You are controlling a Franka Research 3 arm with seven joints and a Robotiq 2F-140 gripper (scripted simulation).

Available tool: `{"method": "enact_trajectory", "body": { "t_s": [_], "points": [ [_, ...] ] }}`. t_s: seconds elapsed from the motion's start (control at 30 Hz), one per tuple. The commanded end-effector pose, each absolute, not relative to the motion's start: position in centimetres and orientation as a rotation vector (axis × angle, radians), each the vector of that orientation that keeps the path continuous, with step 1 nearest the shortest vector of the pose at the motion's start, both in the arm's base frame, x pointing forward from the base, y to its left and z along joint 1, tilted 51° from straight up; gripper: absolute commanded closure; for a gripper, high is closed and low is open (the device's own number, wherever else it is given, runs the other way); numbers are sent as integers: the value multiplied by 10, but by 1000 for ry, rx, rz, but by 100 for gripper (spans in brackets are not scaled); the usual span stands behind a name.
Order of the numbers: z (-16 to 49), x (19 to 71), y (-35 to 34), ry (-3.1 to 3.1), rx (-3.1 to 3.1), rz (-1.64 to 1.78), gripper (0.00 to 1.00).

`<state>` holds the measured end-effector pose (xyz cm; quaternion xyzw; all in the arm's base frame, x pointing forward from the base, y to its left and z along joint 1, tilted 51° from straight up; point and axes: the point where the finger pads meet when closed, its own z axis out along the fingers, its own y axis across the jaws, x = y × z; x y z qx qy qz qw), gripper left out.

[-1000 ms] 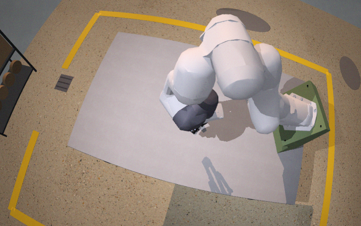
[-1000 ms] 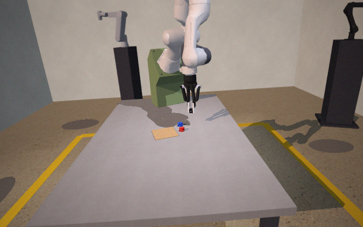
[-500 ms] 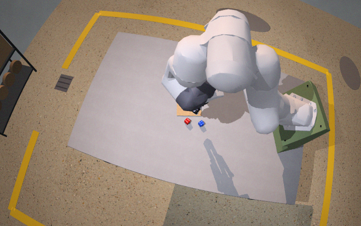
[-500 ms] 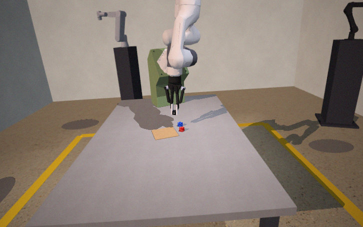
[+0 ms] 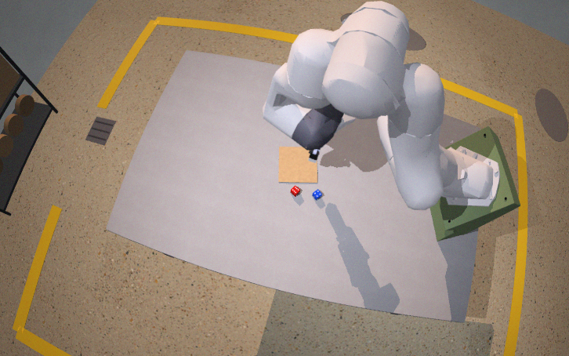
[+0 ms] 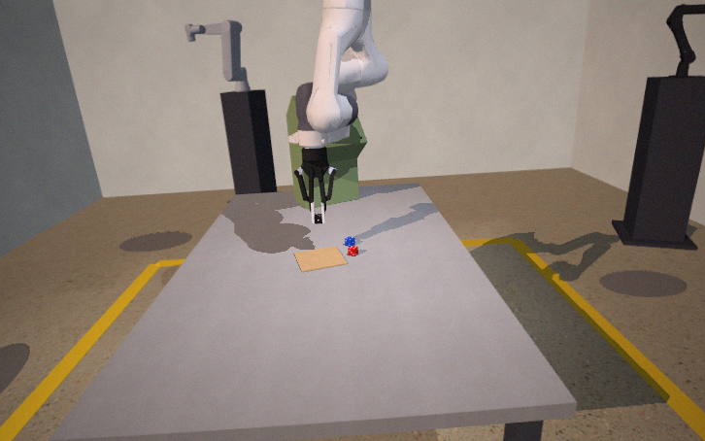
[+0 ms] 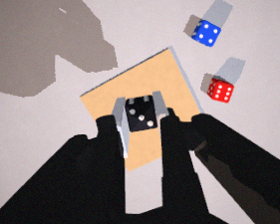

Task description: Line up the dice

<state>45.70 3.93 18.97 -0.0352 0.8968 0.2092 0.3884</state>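
Note:
My gripper [image 5: 314, 153] [image 6: 318, 213] [image 7: 140, 108] is shut on the black die [image 5: 313, 156] [image 6: 318, 219] [image 7: 140, 118], whose face toward the wrist camera shows three pips. It holds the die well above the table; in the wrist view the die appears over the mat. The tan mat [image 5: 295, 170] [image 6: 319, 259] [image 7: 174, 84] lies flat, with no die resting on it. The blue die [image 5: 317, 194] [image 6: 349, 241] [image 7: 206, 33], four on top, and the red die [image 5: 295, 190] [image 6: 352, 251] [image 7: 220, 91], six on top, stand apart on the table beside the mat.
The grey table [image 5: 215, 198] [image 6: 311, 339] bears the mat and the two loose dice. The robot's green base [image 5: 490, 220] [image 6: 344, 164] stands at the table's right end in the top view. The red die is close to the mat's edge, and the blue die is nearer to the base.

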Motion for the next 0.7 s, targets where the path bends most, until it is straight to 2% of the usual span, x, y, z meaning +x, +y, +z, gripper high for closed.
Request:
{"method": "enact_trajectory", "body": {
  "t_s": [0.0, 0.67],
  "points": [
    [190, 457, 38, 2305, -92, 561, 87],
    [168, 481, 53, 2305, -92, 561, 87]
  ]
}}
